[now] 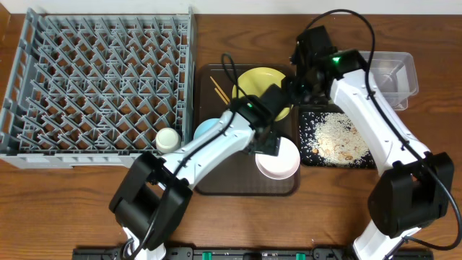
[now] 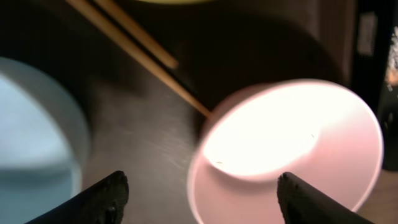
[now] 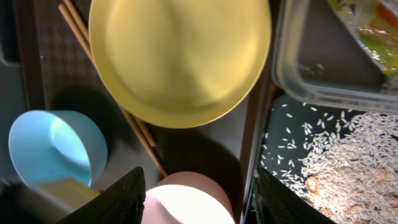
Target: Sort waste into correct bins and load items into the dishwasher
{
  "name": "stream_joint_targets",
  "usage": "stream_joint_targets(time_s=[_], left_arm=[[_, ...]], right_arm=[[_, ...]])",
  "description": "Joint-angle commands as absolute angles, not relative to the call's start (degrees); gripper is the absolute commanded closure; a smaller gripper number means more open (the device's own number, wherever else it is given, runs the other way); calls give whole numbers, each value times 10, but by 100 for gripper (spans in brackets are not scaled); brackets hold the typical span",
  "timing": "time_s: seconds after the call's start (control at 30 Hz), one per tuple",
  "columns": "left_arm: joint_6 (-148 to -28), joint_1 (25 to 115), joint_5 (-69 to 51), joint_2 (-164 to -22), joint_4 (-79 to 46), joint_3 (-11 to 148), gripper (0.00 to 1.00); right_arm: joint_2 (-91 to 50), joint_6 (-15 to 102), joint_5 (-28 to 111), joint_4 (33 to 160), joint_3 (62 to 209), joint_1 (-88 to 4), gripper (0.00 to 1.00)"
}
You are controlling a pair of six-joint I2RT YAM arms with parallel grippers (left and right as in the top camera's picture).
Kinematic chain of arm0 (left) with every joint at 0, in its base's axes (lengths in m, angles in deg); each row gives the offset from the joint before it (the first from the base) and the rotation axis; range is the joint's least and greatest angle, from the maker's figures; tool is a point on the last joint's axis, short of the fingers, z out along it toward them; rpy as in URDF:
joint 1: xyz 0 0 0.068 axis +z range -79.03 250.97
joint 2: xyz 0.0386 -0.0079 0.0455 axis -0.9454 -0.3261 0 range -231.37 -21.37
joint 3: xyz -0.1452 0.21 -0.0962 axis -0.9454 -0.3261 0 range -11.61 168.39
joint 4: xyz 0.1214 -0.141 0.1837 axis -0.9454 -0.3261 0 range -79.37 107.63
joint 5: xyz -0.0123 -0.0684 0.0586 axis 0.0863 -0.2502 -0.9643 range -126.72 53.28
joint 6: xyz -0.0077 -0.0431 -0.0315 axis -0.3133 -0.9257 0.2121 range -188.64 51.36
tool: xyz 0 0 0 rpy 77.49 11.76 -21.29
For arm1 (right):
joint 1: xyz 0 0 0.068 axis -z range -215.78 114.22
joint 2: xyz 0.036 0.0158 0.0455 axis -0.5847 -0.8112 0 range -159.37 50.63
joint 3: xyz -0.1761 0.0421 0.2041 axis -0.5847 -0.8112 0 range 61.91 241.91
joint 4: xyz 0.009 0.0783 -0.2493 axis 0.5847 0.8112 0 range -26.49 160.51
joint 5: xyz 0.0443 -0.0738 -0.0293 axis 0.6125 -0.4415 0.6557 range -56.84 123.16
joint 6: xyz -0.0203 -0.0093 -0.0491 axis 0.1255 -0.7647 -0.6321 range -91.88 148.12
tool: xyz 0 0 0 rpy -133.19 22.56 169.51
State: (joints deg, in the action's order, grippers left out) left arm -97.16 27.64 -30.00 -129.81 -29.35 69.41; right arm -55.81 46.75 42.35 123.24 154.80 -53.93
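Note:
My left gripper (image 2: pixel 202 199) hangs open low over the white-pinkish bowl (image 2: pixel 292 137) on the brown tray, and the bowl's left rim lies between its fingers. That gripper (image 1: pixel 268 143) sits just above the bowl (image 1: pixel 280 165) in the overhead view. The light blue bowl (image 1: pixel 205 130), chopsticks (image 1: pixel 219 90) and yellow plate (image 1: pixel 260 81) share the tray. My right gripper (image 3: pixel 199 199) is open and empty, high above the tray's right edge, by the plate (image 3: pixel 180 56). Rice scraps (image 1: pixel 339 137) cover the black tray (image 1: pixel 309 148). The clear tub (image 1: pixel 393 76) holds a wrapper (image 3: pixel 379 37).
The grey dish rack (image 1: pixel 101 79) fills the left of the table, with a small white cup (image 1: pixel 167 139) at its near right corner. The dark brown serving tray (image 1: pixel 216 180) lies between the rack and the black tray. The left arm reaches over it, and the right gripper is above its right edge.

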Motion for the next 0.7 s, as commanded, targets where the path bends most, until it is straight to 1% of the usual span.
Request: stream_joint_targets(time_s=[0.0, 0.37, 0.53, 0.67], left_arm=[[-968, 265, -299, -1300, -296, 691, 25], [-971, 265, -297, -1326, -289, 691, 30], [-973, 265, -296, -1330, -289, 691, 34], [-972, 265, -296, -1330, -286, 691, 40]], right_arm=[[-551, 463, 426, 1233, 1549, -530, 46], [-550, 447, 424, 1230, 1549, -517, 46], [-524, 448, 427, 1225, 1569, -473, 46], [-468, 447, 426, 1225, 1595, -425, 46]])
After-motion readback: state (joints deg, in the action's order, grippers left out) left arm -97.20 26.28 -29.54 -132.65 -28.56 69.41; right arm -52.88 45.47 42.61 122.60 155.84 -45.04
